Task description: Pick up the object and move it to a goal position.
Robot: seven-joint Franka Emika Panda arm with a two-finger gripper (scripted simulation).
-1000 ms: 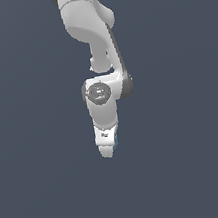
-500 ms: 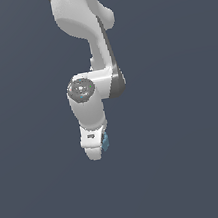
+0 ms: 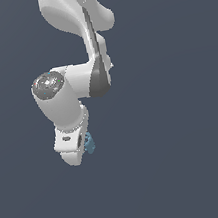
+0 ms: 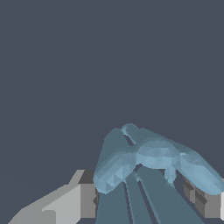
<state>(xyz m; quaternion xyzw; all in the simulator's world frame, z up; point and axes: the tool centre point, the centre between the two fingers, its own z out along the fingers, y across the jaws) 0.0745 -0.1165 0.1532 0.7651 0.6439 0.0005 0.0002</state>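
Note:
The object (image 3: 89, 143) is a tiny light-blue lumpy piece peeking out beside the white hand of the arm in the exterior view. In the wrist view the object (image 4: 151, 159) fills the space between two grey fingers (image 4: 83, 199), with prongs and gaps showing. My gripper (image 4: 144, 197) is shut on it. In the exterior view the gripper (image 3: 80, 149) hangs below the bent white arm, above a plain dark floor, and the fingertips are mostly hidden by the hand.
Only the flat dark grey-blue ground (image 3: 192, 167) surrounds the arm. No goal marker shows in either view.
The arm has swung toward the exterior view's left and closer to the camera, carrying the light-blue piece with it. The grip stays the same.

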